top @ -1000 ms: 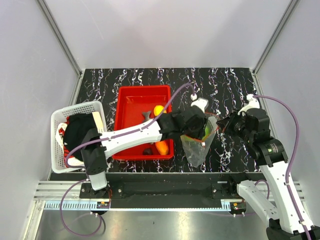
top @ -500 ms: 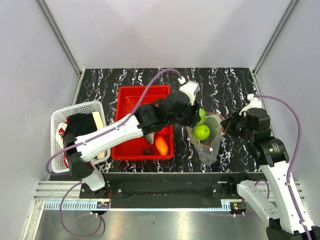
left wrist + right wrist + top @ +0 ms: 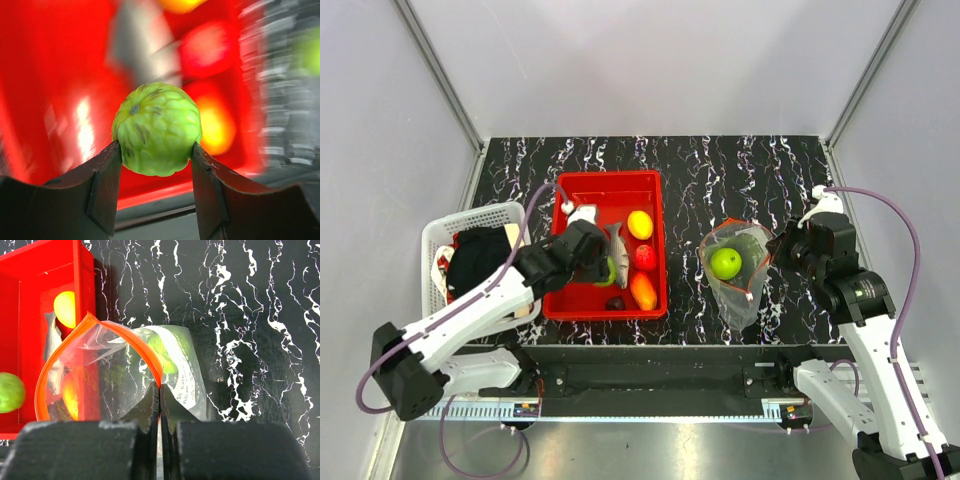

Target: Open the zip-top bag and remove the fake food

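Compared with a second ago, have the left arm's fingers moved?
Yes. The left fingers, pinching a green fruit, swung left from the bag to over the red tray.

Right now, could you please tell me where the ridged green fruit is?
In the top view, the ridged green fruit is gripped in the left hand over the red tray, left of centre on the table, just left of the grey fish.
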Robot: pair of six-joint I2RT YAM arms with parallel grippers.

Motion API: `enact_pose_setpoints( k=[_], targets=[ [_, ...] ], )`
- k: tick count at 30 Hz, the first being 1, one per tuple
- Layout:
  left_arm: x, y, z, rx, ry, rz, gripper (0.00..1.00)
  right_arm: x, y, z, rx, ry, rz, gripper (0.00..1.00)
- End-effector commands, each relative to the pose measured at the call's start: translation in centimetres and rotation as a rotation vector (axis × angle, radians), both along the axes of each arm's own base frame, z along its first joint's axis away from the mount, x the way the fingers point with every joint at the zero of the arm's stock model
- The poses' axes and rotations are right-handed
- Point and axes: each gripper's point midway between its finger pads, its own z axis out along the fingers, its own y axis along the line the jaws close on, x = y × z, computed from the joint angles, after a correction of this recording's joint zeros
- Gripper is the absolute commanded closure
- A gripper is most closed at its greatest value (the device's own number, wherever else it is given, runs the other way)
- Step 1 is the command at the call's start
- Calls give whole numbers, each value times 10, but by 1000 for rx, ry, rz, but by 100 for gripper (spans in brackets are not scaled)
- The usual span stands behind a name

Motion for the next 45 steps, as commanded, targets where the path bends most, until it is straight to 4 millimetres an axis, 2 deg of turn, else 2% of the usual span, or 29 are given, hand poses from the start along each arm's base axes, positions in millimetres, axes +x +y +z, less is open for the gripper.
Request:
enact_pose_setpoints(
  k=[1, 3, 7, 10, 13, 14, 18, 19, 21, 23, 24, 25, 26, 28, 29, 31, 32, 33, 34, 35, 36, 37, 38, 39, 40, 41, 42, 44, 45],
  targets=[
    [-3, 51, -49, 107, 84, 224, 100, 3, 0, 22, -1, -72, 10, 100],
    [4, 65, -56, 142, 63, 288, 100, 3, 1, 23, 2, -75, 14, 100],
    [13, 78, -72, 186, 82, 362, 100, 5, 3, 19, 2, -67, 20, 100],
    [16, 86, -90, 230, 124, 394, 75, 5, 6, 19, 18, -63, 28, 100],
    [15, 92, -100, 244, 149, 412, 60, 3, 7, 24, 26, -79, 33, 100],
    [15, 93, -100, 246, 151, 415, 40, 3, 6, 25, 25, -81, 32, 100],
    [19, 89, -85, 204, 115, 397, 15, 3, 7, 29, 26, -89, 41, 100],
    [21, 80, -77, 173, 113, 363, 9, 3, 8, 30, 30, -89, 45, 100],
    [25, 67, -61, 122, 96, 311, 8, 3, 11, 30, 36, -86, 57, 100],
    [32, 39, -25, 34, 34, 220, 10, 3, 12, 28, 36, -79, 63, 100],
    [34, 27, -8, -6, 4, 183, 16, 3, 11, 27, 36, -76, 59, 100],
    [28, 5, 9, -64, -19, 94, 19, 4, 12, 26, 37, -74, 62, 100],
    [34, -18, 44, -163, -91, 37, 24, 2, 16, 25, 51, -69, 83, 100],
    [22, -62, 77, -307, -114, -126, 38, 2, 19, 25, 65, -68, 91, 100],
    [25, -84, 112, -405, -182, -179, 42, 2, 20, 24, 69, -65, 96, 100],
    [10, -119, 140, -496, -201, -296, 51, 2, 23, 24, 82, -61, 103, 100],
    [13, -140, 155, -523, -222, -330, 53, 2, 24, 23, 84, -57, 106, 100],
    [5, -156, 165, -534, -229, -379, 57, 2, 25, 23, 89, -56, 109, 100],
    [4, -169, 164, -532, -215, -400, 61, 2, 25, 23, 90, -54, 111, 100],
    [8, -186, 150, -511, -182, -415, 62, 3, 26, 24, 92, -53, 112, 100],
    [0, -203, 165, -534, -193, -448, 63, 3, 27, 24, 95, -52, 115, 100],
    [1, -213, 164, -523, -200, -453, 64, 3, 28, 24, 99, -48, 119, 100],
    [3, -230, 149, -487, -186, -463, 65, 3, 28, 25, 101, -51, 121, 100],
    [1, -241, 157, -473, -225, -470, 66, 2, 29, 26, 105, -53, 122, 100],
    [1, -248, 150, -446, -211, -473, 68, 1, 29, 27, 110, -53, 125, 100],
    [4, -260, 131, -411, -181, -473, 69, 1, 29, 28, 111, -55, 125, 100],
    [3, -267, 133, -409, -185, -471, 71, 1, 30, 31, 114, -62, 126, 100],
    [2, -276, 117, -373, -163, -463, 74, 0, 30, 33, 118, -64, 127, 100],
    [6, -281, 101, -336, -151, -445, 76, 0, 30, 33, 119, -63, 125, 100]
  ],
)
